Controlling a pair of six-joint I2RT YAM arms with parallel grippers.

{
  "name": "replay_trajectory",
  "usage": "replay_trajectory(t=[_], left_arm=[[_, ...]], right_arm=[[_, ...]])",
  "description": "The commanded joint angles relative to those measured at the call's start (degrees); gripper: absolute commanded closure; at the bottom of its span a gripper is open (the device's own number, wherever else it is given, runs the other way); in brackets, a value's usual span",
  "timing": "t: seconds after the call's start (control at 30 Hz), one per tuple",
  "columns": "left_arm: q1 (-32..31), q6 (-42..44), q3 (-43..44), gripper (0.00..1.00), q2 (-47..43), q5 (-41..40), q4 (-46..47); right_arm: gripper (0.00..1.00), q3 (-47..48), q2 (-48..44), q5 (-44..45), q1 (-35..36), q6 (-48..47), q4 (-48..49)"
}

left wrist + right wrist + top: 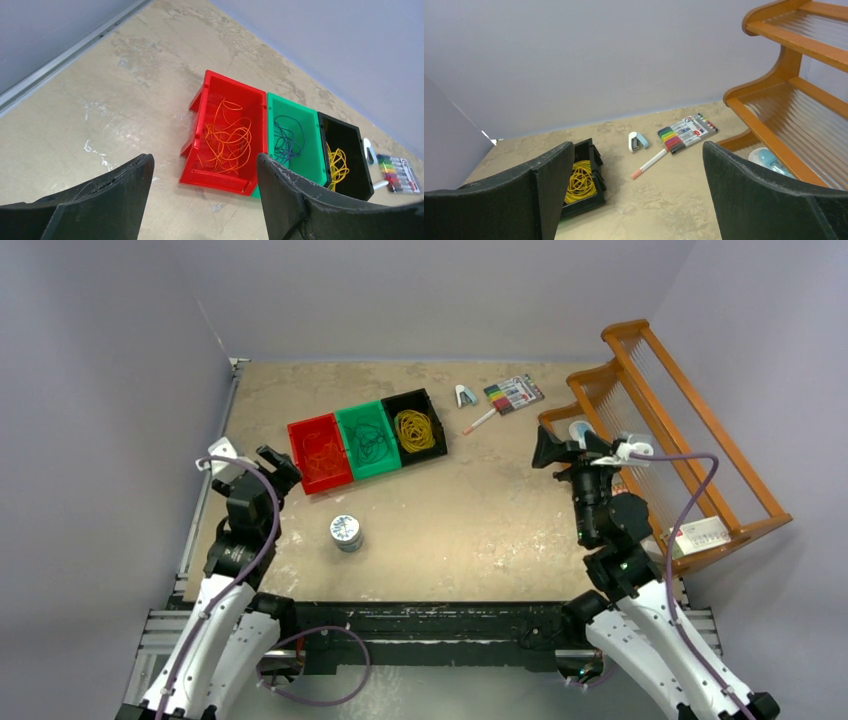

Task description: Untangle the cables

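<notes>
Three bins stand side by side at the table's middle back. The red bin point(319, 452) holds orange cables point(227, 137). Dark blue cables point(286, 139) lie in the green bin point(366, 440). Yellow cables point(414, 430) fill the black bin point(414, 423), also seen as a yellow coil point(579, 181) in the right wrist view. My left gripper point(270, 468) is open and empty, just left of the red bin. My right gripper point(553, 448) hangs open and empty, well right of the bins.
A small round tin point(346, 532) stands in front of the bins. A stapler point(465, 395), a loose marker point(480, 421) and a pack of markers point(514, 394) lie at the back. A wooden rack point(660, 430) fills the right side, close behind my right arm.
</notes>
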Motion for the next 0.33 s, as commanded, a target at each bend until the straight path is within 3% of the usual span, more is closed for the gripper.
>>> replay_trajectory(t=[0.0, 0.3], left_arm=[[-0.2, -2.4, -1.6, 0.25, -4.0, -4.2, 0.4], [-0.2, -1.8, -3.6, 0.21, -6.3, -5.3, 1.8]], right_arm=[[0.01, -2.7, -2.5, 2.1, -0.2, -0.1, 2.5], [0.01, -3.5, -0.7, 2.3, -0.3, -1.4, 3.4]])
